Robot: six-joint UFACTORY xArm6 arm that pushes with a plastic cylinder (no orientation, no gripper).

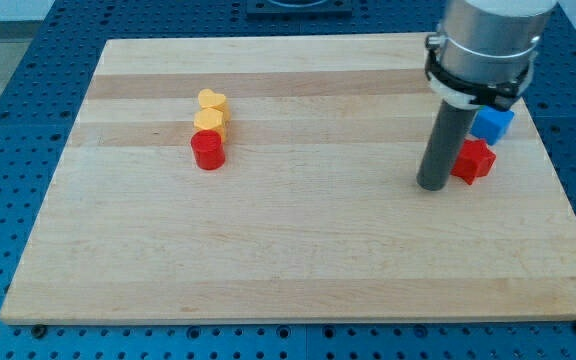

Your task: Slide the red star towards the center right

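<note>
- Camera view, only view on record. You have a wooden board (298, 260) on a blue perforated table (8, 100).
- The red star (475, 160) sits at the right of the frame, about mid-height, just below and touching or nearly touching a blue block (492, 123), shape roughly cubic.
- My tip (430, 185) stands immediately on the star's left flank; whether it touches cannot be told, since the rod hides the star's left points.
- No fingers on this rig: nothing opens, closes or grips. The rod only pushes from the side.
- Upper left of centre: a red cylinder (208, 150), with a yellow block (209, 122) above it and a yellow heart (212, 101) above that, all touching in a column. Well apart from the star.
- Handling, judged: the star looks small, rigid and light, likely to slide readily on smooth wood. Nothing fragile.
- Contact point, judged: its points make it liable to spin off a round rod. Press into a notch or squarely on the left face, through its centre.
- Risk, judged: the blue block alongside may get dragged along if the star rotates upward.
- Progress, judged: the star already lies close to centre right.
</note>
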